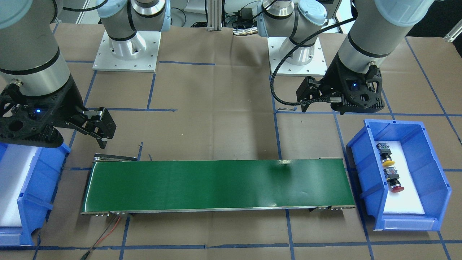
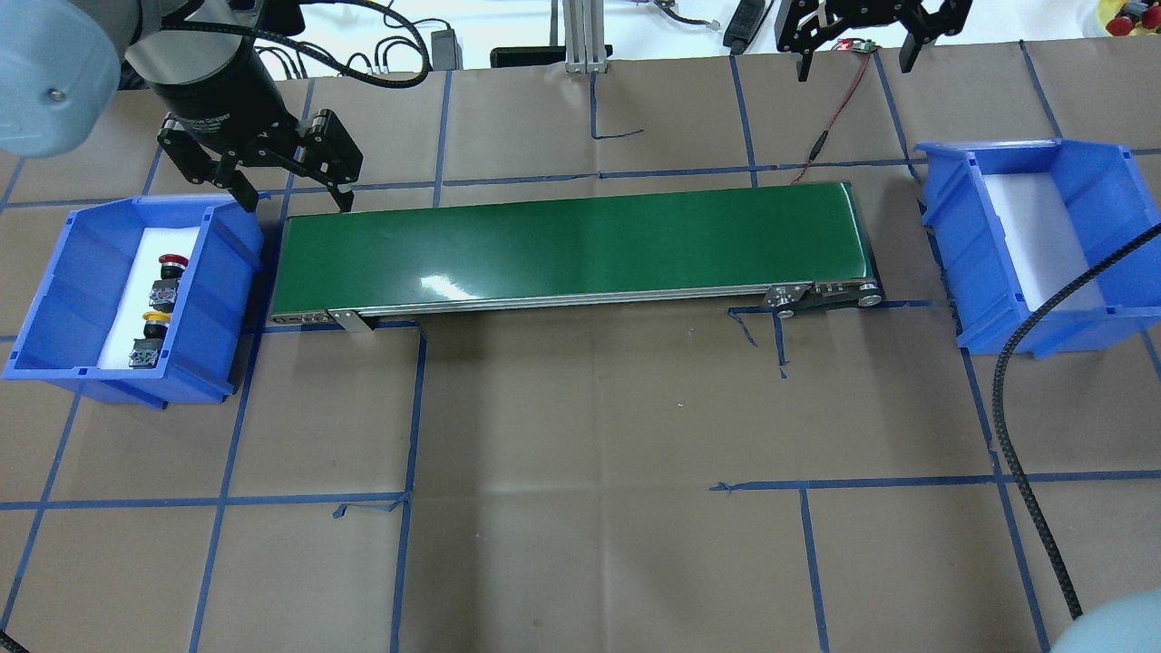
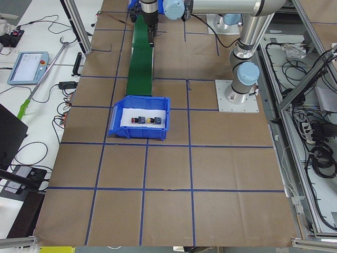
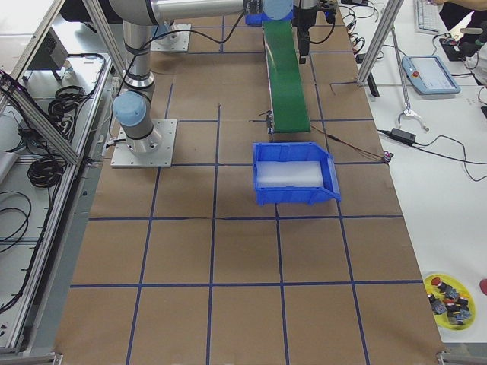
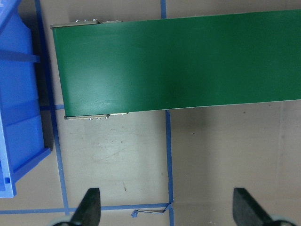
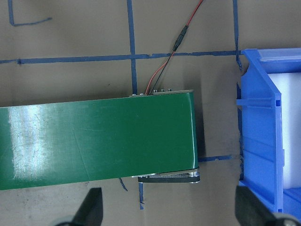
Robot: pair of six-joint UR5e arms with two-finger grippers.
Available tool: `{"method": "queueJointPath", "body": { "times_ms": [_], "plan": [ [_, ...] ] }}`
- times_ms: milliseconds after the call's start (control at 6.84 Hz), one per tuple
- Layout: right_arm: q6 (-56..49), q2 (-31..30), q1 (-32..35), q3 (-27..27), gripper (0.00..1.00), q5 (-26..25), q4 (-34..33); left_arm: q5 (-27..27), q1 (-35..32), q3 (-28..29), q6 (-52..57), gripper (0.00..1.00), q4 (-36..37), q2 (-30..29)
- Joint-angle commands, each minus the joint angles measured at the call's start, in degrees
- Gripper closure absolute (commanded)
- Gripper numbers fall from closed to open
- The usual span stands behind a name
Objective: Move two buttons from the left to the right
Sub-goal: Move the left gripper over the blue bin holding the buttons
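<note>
Both buttons lie on white foam inside the blue left bin (image 2: 218, 299): the red-capped one (image 2: 169, 265) and the yellow-capped one (image 2: 156, 317). The front-facing view shows them too, yellow button (image 1: 388, 162) and red button (image 1: 397, 188). My left gripper (image 2: 297, 201) hangs open and empty over the table at the far corner of the green conveyor belt (image 2: 571, 245), beside the bin and apart from the buttons. My right gripper (image 2: 854, 65) is open and empty beyond the belt's other end. Wide-apart fingertips (image 5: 91, 202) show in the left wrist view.
The blue right bin (image 2: 952, 209) holds only a white foam pad. A red and black wire (image 2: 834, 109) runs to the belt's right end. A black cable (image 2: 1007, 417) hangs over the near right of the table. Brown paper with blue tape lines covers the table.
</note>
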Motion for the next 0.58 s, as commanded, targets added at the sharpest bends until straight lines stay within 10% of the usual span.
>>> {"method": "queueJointPath", "body": {
  "times_ms": [0,439],
  "plan": [
    [0.00,0.00,0.01,-0.10,0.00,0.01,-0.14,0.09,0.00,-0.05,0.12,0.00,0.00,0.09],
    [0.09,0.00,0.01,-0.10,0.00,0.27,-0.14,0.00,0.09,0.12,0.47,0.00,0.09,0.17]
  ]
}}
